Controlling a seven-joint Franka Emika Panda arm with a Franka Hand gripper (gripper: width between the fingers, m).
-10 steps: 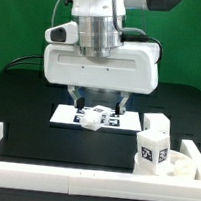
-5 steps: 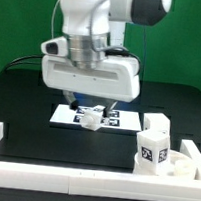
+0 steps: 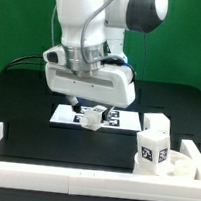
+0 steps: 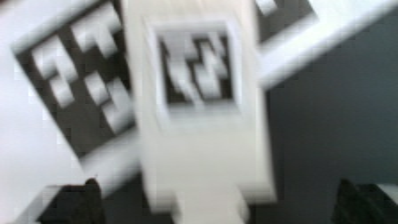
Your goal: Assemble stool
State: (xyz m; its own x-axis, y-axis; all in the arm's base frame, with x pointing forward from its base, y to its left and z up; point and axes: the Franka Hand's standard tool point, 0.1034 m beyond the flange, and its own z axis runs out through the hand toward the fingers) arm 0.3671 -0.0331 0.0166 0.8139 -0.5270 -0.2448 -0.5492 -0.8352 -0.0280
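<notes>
Over the middle of the black table (image 3: 23, 100), the gripper (image 3: 94, 106) hangs just above the marker board (image 3: 132, 121), where 1 loose leg (image 3: 90, 118) of the stool lies on its side. A second ago the hand sat square and level. Since then it has swung toward the exterior view's left and twisted, so its body now looks skewed. The loose leg has not shifted in that time.

The pincer has stayed at its widest throughout and holds nothing. In the wrist view the loose leg (image 4: 199, 110) runs up between the 2 dark fingertips (image 4: 71, 205), its tag facing the camera. That picture is smeared by motion, so I cannot tell whether either finger touches the leg yet, though they seem to stand clear of it.

Down at the exterior view's right, the round seat (image 3: 180, 167) rests near the white rail (image 3: 60, 175), with 2 standing legs (image 3: 153, 144) upright on it.

My reading is that the twist lines the jaws up across the loose leg, ready to drop and close. The take looks early, with this leg not yet carried to the seat.
</notes>
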